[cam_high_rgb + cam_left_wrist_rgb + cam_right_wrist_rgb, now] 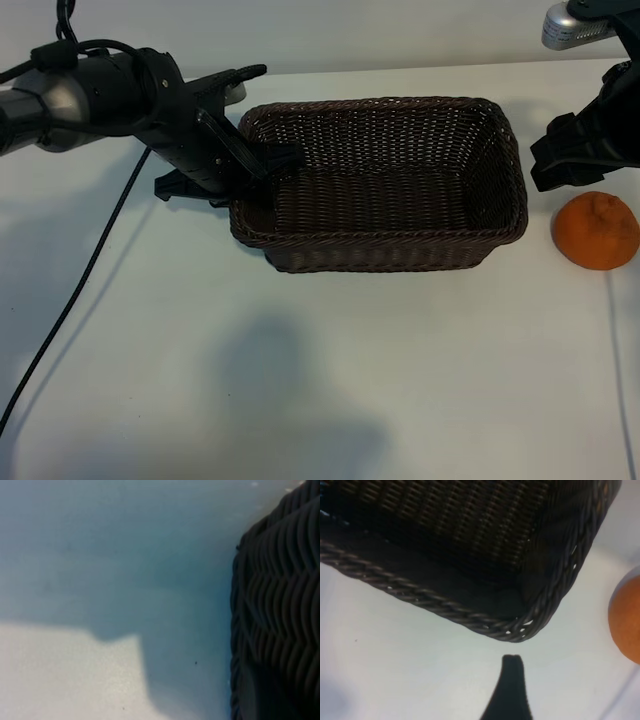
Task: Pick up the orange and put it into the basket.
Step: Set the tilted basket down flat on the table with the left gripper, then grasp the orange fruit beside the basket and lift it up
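Dark-brown wicker, the basket [400, 180] sits mid-table with the left gripper [262, 172] pinching its left rim, one finger inside the wall, one outside. The orange [596, 231] rests on the white table [320, 380] just right of the basket, below the spread-fingered right gripper [575, 160].

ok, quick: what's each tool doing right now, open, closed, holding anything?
Left tool: closed on the basket at its left rim.
Right tool: open, holding nothing, beside the orange on the table.
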`<state>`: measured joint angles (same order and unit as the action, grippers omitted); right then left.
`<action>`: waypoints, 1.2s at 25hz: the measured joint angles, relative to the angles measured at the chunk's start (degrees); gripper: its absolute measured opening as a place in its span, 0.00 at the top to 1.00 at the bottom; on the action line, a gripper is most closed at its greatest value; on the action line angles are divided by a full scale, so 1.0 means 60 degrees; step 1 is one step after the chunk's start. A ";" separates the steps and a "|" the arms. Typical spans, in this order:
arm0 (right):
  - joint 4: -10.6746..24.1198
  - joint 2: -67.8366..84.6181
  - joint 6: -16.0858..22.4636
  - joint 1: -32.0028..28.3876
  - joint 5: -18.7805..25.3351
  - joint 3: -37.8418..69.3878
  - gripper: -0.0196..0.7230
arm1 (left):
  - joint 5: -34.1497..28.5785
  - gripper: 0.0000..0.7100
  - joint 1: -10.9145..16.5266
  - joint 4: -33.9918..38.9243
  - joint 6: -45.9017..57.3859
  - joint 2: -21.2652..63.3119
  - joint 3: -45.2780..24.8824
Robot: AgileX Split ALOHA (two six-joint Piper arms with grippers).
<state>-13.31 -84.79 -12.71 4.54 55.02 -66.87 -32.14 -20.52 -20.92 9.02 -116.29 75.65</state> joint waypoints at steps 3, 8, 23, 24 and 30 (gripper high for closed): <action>0.0008 0.0000 0.0000 0.0000 0.0000 0.0000 0.17 | 0.0000 0.79 -0.0010 0.0000 0.0000 0.0000 0.0000; 0.0008 0.0000 0.0000 0.0000 0.0000 0.0000 0.17 | -0.0081 0.69 -0.0010 -0.0024 -0.0046 0.0000 0.0000; 0.0008 0.0000 0.0000 0.0000 0.0056 0.0000 0.17 | -0.0847 0.03 -0.0010 0.0469 -0.0127 0.1269 0.0060; 0.0008 0.0000 0.0000 0.0000 0.0056 0.0000 0.17 | -0.0950 0.04 -0.0010 0.0607 -0.0127 0.1455 0.0060; 0.0008 0.0000 0.0000 0.0000 0.0064 0.0000 0.17 | -0.1526 0.06 0.0139 0.1368 0.0005 0.2229 0.0275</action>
<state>-13.26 -84.79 -12.71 4.54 55.41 -66.87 -41.29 -19.69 -12.71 9.05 -102.91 77.30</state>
